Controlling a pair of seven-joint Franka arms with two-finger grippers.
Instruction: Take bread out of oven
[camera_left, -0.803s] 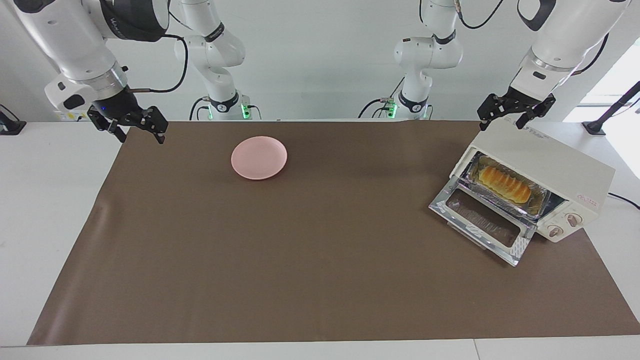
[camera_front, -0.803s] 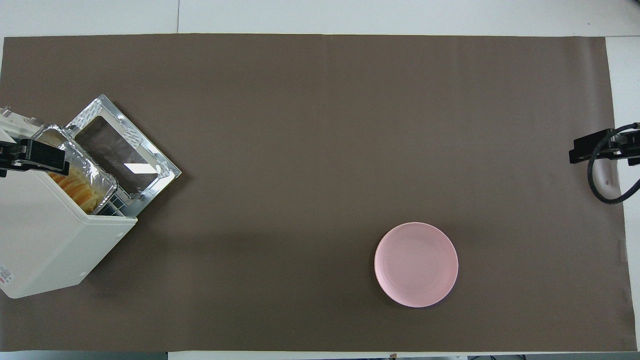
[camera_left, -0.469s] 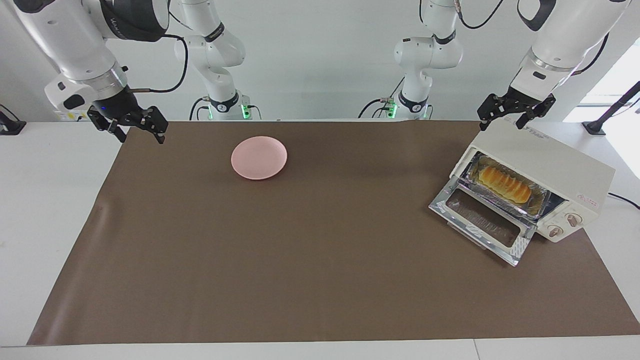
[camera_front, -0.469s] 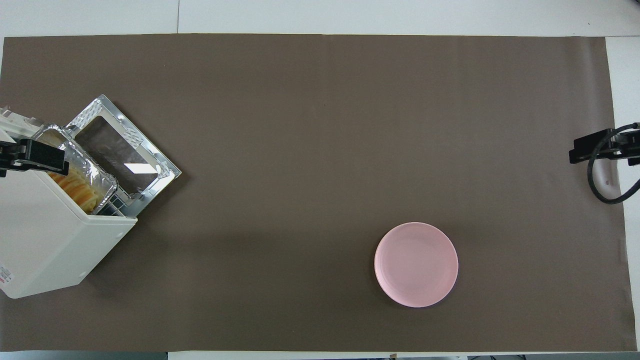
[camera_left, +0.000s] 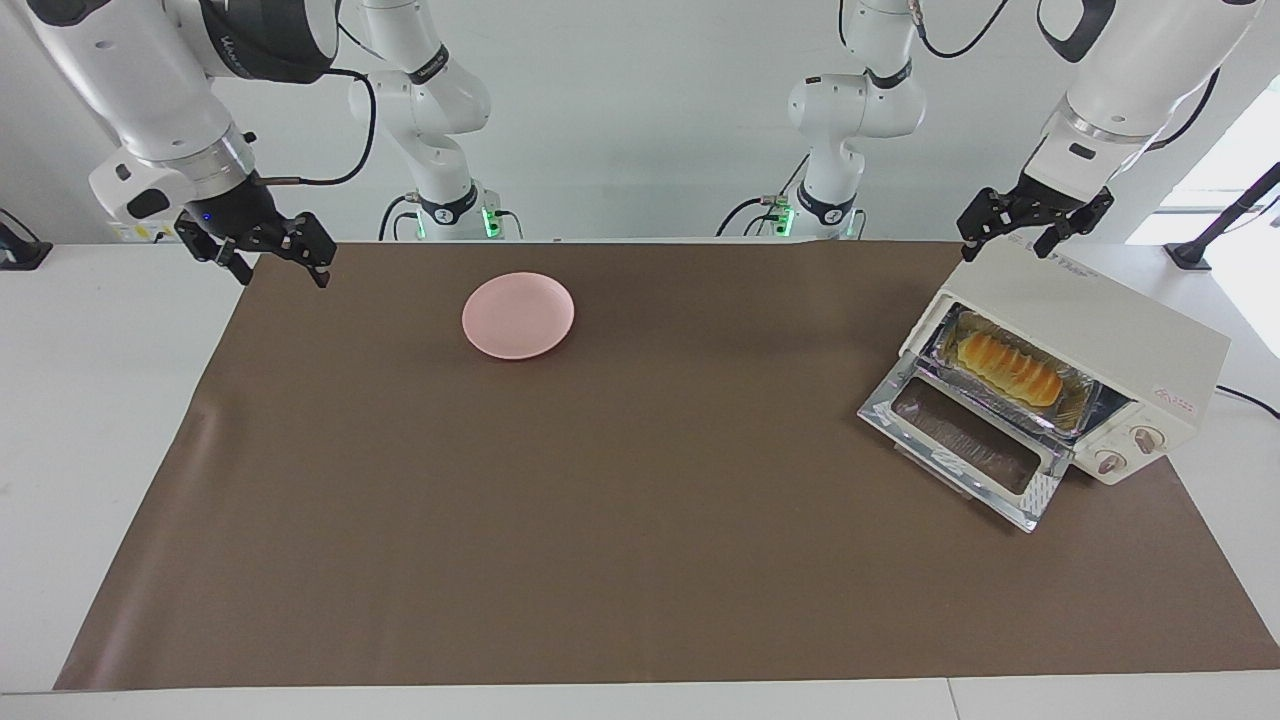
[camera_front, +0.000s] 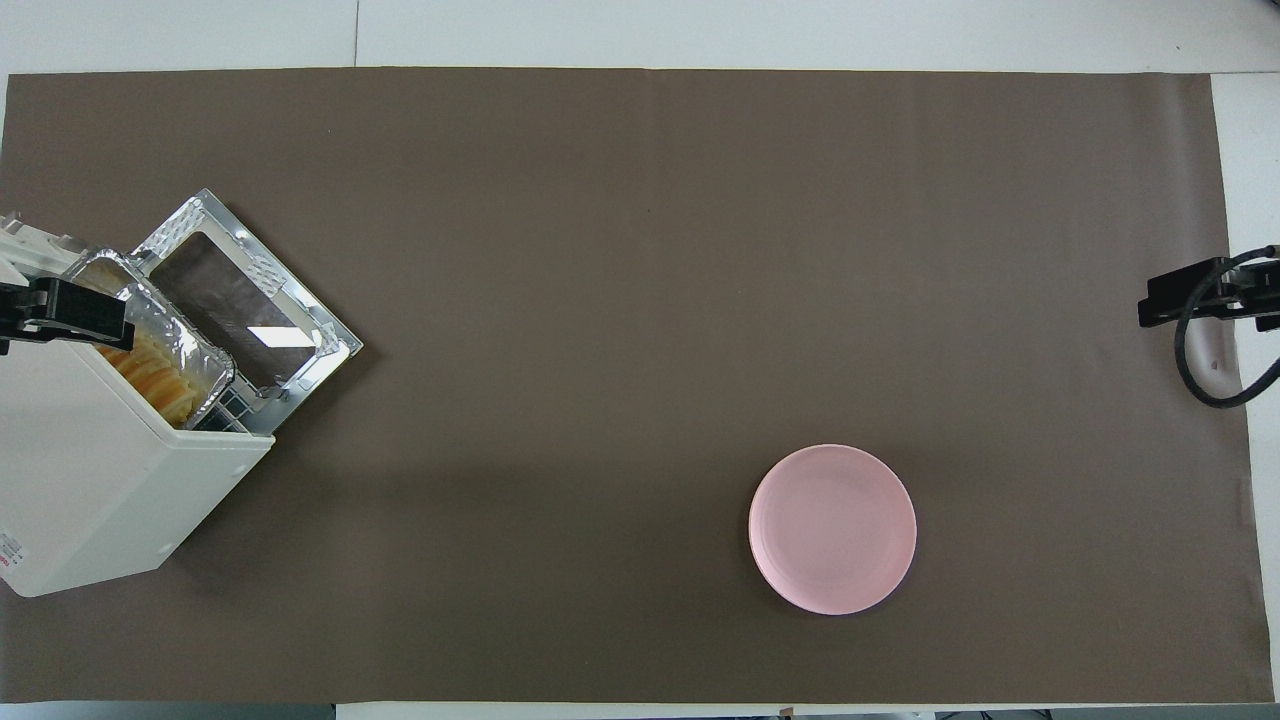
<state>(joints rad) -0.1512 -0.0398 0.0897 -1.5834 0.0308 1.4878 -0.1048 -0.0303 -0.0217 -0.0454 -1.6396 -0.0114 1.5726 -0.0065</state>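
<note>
The cream-white oven (camera_left: 1100, 320) stands at the left arm's end of the table, its glass door (camera_left: 960, 440) dropped open onto the mat. Inside lies the golden ridged bread (camera_left: 1008, 366) in a crinkled foil tray (camera_left: 1085, 398); the overhead view shows only a strip of the bread (camera_front: 160, 375) past the oven (camera_front: 90, 470) top. My left gripper (camera_left: 1010, 242) hangs open, holding nothing, over the oven's top edge by the foil tray. My right gripper (camera_left: 282, 272) waits open over the mat's edge at the right arm's end.
A round pink plate (camera_left: 518, 315) sits on the brown mat (camera_left: 600, 500) toward the right arm's end, near the robots; it also shows in the overhead view as the plate (camera_front: 832, 528). Two other arms' bases stand at the table's robot end.
The left gripper has edged very slightly over the oven top. The right arm, oven, bread and plate have not moved.
</note>
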